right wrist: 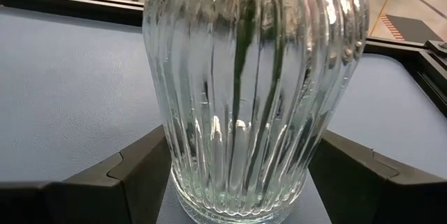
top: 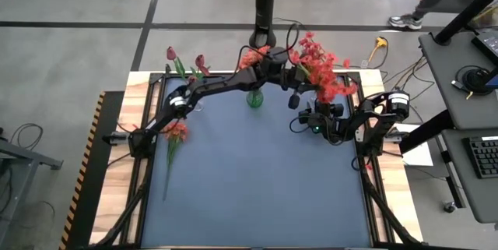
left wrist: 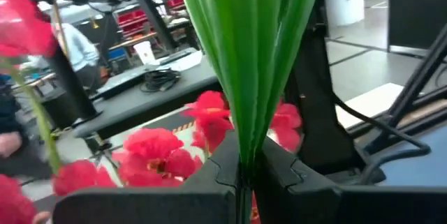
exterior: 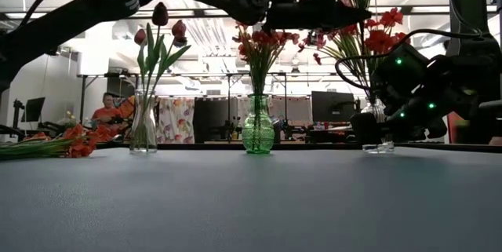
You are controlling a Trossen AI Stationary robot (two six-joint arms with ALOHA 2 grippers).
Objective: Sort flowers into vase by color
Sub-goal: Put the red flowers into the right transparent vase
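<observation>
Three vases stand along the far side of the blue mat. A clear one (exterior: 143,130) holds maroon tulip buds (exterior: 160,15). A green one (exterior: 257,130) holds orange-red blooms (exterior: 259,44). A ribbed clear one (right wrist: 255,91) holds red flowers (top: 323,75). My left gripper (exterior: 357,18) reaches over from the left and is shut on that bunch's green stems above the ribbed vase. My right gripper (right wrist: 244,182) is level at the table, shut on the ribbed vase's base. An orange bunch (top: 175,132) lies flat on the mat's left edge. My left gripper pinches the bundled green stems and leaves (left wrist: 244,137) between its two fingers, below the blooms. The fingers lie level across the upright stems, which run down into the ribbed vase. My right gripper has one finger (right wrist: 136,172) on each side of the ribbed vase's lower body (right wrist: 183,175). It comes in level from the table's right. The vase stands upright with its base on the mat.
A black camera post (top: 265,5) rises behind the green vase. The dark table frame (top: 148,164) runs along the mat's edges. A person (exterior: 106,111) sits in the room far behind, and another stands off the far right corner (top: 424,5). The near half of the mat (top: 257,195) is bare.
</observation>
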